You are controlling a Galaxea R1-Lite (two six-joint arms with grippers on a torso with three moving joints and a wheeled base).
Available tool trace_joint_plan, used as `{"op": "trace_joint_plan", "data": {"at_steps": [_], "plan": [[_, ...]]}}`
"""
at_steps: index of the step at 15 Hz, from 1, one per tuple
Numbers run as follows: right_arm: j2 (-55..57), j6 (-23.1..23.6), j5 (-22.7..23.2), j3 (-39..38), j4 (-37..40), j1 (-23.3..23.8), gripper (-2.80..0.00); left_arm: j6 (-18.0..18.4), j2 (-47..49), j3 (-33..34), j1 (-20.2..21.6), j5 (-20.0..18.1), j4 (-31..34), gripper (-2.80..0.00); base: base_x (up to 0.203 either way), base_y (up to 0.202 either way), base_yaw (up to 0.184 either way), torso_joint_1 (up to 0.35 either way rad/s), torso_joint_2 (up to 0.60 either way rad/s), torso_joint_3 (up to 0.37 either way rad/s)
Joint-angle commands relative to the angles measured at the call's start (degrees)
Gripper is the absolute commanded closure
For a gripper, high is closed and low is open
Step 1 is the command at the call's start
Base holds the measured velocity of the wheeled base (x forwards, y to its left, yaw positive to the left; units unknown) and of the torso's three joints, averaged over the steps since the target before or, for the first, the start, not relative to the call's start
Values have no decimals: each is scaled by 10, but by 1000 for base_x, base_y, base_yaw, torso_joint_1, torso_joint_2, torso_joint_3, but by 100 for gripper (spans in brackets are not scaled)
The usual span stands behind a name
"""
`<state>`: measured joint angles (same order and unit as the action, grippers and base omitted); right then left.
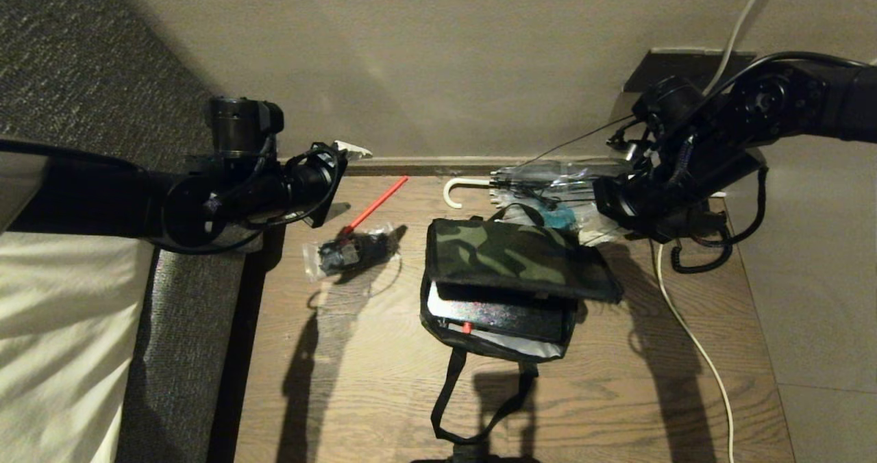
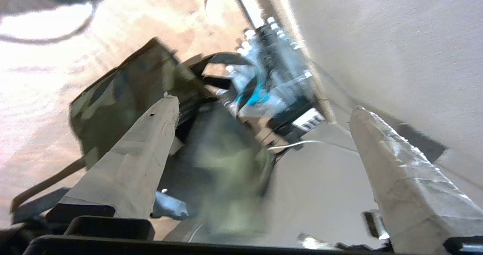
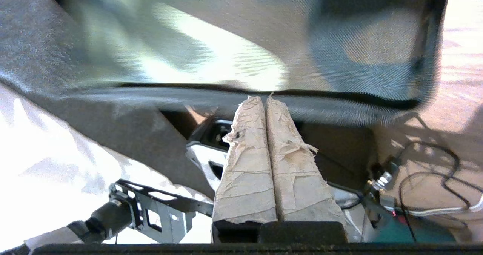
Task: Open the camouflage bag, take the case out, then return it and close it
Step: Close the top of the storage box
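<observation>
a: two arms stood off the camouflage bag (image 1: 515,254) in the head view, one on each side. the bag lay mid-table on the wooden table (image 1: 356,381), its flap only partly down, with the case (image 1: 503,314) showing in the mouth toward the robot. its long axis ran across the view, side to side.

b: which arm was nearer?

a: the right gripper (image 1: 610,203) hung just beyond the bag's far right corner, nearer than the left gripper (image 1: 329,179), which hung well apart over the table's far left edge, past the clear plastic packet (image 1: 353,251). the bag lay down and toward the robot from both.

b: and the left wrist view?

a: blurred, but there the left gripper (image 2: 264,111) had its jaws spread wide with nothing between them; the camouflage bag (image 2: 124,96) lay ahead and below, behind one finger.

b: the right wrist view?

a: the right gripper (image 3: 267,100) had its two taped fingers (image 3: 249,153) pressed together, pinching nothing. the bag could not be told for sure there.

b: so closing the flap would likely fall to the right arm.
</observation>
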<state>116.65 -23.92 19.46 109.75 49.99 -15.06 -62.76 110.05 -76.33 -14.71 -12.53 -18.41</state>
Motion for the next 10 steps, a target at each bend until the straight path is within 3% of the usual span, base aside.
{"op": "trace_joint_plan", "data": {"at_steps": [1,4,10], "plan": [[4,6,-9,-15,7,-28,0,-5,-2,-8,9,0,-1,-280,0,0,0,0,0,0],[11,19,-37,-33,-2,-60,0,-4,-3,-10,21,-2,-2,-280,0,0,0,0,0,0],[17,20,-43,11,-11,-43,0,-4,16,-17,-10,-5,-4,-280,0,0,0,0,0,0]]}}
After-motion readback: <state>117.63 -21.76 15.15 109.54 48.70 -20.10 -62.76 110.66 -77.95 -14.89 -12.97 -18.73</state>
